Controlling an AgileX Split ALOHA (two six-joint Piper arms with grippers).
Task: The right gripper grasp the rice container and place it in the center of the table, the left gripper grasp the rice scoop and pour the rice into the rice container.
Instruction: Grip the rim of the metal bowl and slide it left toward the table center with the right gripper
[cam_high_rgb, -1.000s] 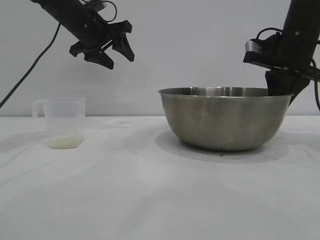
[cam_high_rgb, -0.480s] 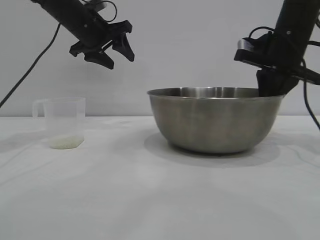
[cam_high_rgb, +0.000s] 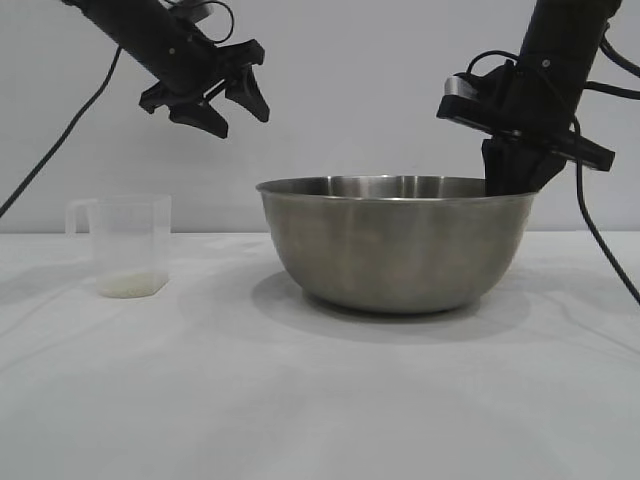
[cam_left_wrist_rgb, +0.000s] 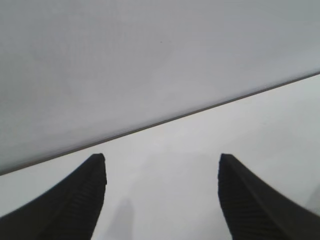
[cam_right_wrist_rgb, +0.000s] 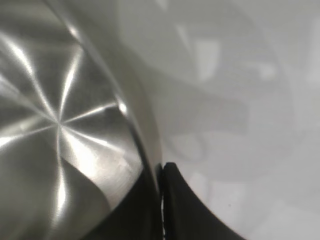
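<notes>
your right gripper (cam_high_rgb: 512, 178) is clamped on the far right rim of the rice container (cam_high_rgb: 395, 245), one finger inside the wall and one outside, the rim pinched between them. the bowl sits on the table (cam_high_rgb: 300, 400) near its middle. your left gripper (cam_high_rgb: 222, 100) hangs high with its fingers spread, well above the rice scoop (cam_high_rgb: 125, 245), which stands upright at the left with the rice (cam_high_rgb: 130, 285) in its bottom.

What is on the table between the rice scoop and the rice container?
Nothing: in the exterior view, only bare white table lies between the rice scoop and the rice container. The open left gripper hangs above that stretch.
</notes>
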